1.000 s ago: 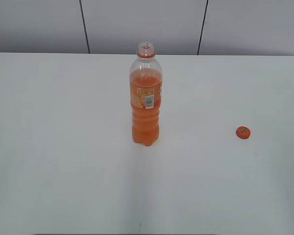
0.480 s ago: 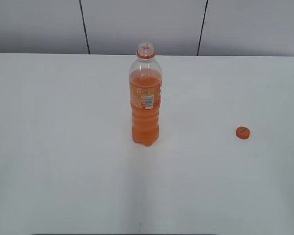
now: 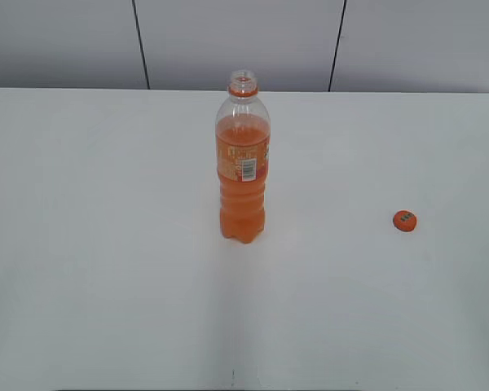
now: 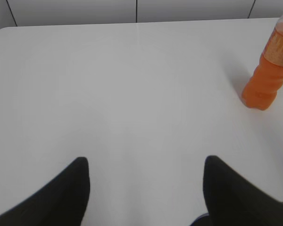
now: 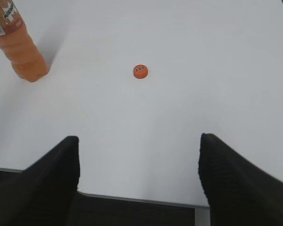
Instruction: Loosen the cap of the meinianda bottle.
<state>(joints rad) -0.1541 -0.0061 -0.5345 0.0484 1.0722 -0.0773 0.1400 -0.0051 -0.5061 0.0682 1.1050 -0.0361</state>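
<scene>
Exterior view: cap (image 3: pixel 404 221) off bottle (image 3: pixel 243 163); both pincers (image 4: pixel 146 188) (image 5: pixel 139 165) released.

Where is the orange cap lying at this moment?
In the exterior view the cap lies on the white table, right of the upright meinianda bottle, apart from it.

Light is bright, even and diffuse, with no hard glare on the white counter (image 3: pixel 106 244). The bottle (image 3: pixel 243 163) casts only a faint shadow, clearest beside its base in the right wrist view. Both wrist views are softer (the dark end effector fingers (image 4: pixel 61 197) close to the lens look blurred).
</scene>
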